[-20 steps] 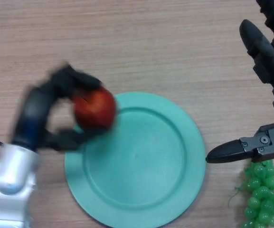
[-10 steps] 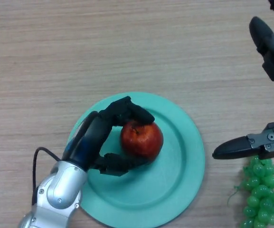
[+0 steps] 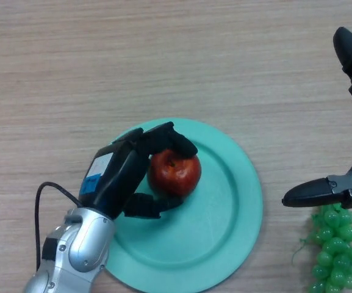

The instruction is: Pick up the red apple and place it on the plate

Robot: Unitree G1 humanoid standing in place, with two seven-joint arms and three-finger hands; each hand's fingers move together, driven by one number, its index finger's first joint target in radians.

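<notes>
My left hand (image 3: pixel 119 177) curled round apple (image 3: pixel 174 173), apple over plate (image 3: pixel 237 201), left of plate centre. Contact with plate: cannot tell. Advice: lower until seated, then loosen grip slowly, withdraw sideways. My right hand (image 3: pixel 346 122) right of plate, fingers straight.

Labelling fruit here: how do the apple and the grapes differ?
The apple is red and single; the grapes are a green bunch. The apple is over the plate in the left hand; the grapes lie on the table, unheld. Both are fruit.
</notes>
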